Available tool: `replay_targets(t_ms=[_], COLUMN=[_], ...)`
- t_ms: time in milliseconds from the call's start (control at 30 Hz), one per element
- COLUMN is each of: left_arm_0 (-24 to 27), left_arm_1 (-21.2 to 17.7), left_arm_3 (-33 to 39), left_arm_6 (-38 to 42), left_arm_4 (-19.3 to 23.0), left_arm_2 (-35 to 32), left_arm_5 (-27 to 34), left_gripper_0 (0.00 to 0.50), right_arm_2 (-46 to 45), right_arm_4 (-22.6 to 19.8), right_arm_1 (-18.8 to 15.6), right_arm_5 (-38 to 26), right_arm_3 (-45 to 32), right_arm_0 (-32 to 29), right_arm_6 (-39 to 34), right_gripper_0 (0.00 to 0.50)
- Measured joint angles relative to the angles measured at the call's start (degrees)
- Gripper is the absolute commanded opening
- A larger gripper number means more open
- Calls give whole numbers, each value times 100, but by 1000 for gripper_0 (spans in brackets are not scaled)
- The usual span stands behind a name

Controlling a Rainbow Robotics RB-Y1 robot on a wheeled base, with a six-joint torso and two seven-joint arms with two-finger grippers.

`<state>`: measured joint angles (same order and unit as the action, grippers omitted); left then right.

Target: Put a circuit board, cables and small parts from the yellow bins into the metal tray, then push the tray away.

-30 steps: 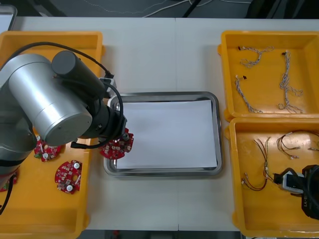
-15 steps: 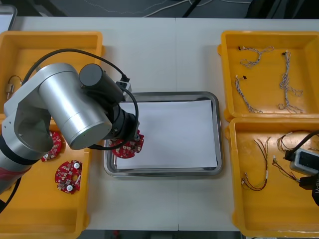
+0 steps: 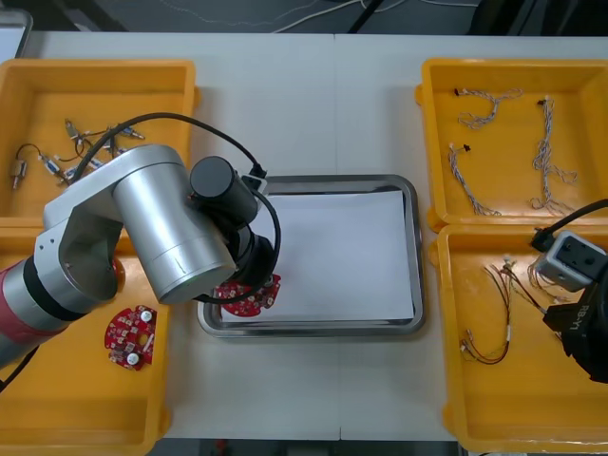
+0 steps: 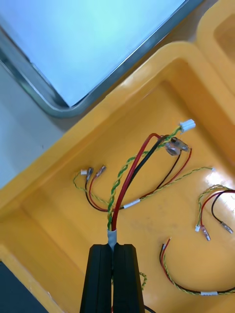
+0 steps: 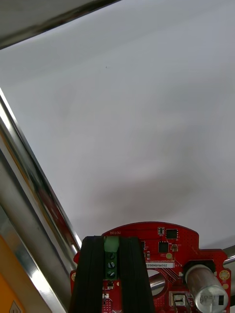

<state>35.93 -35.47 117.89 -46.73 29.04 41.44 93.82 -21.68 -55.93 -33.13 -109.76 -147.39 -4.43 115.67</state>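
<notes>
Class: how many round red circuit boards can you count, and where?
2. One circuit board is held by the left gripper over the metal tray's near-left corner; another lies in the near left yellow bin. The left arm may hide more.

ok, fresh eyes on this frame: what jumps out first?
The big silver left arm reaches across the left of the table. Its left gripper, jaws shut on a round red circuit board, holds it over the near-left corner of the metal tray. Opposite, the right gripper is over the near right yellow bin, jaws shut on the taped middle of a red, black and yellow-green cable.
</notes>
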Motion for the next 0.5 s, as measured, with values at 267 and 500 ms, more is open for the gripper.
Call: replay_targets(t_ms=[267,500], left_arm_0=[142,247], left_arm_1=[-86,-86], left_arm_3=[-79,-409], left_arm_6=[454,456], left_arm_4=[0,0], left_arm_2=[285,442], left_arm_5=[-30,-408], left_gripper_0=[0,0], right_arm_2=[133,396], right_arm_4=[100,289], right_arm_1=[2,2], right_arm_5=[-2,-3], right_arm_3=[-67,-69], right_arm_0=[216,437], right_arm_6=[-782,-1173], right_gripper_0=[0,0])
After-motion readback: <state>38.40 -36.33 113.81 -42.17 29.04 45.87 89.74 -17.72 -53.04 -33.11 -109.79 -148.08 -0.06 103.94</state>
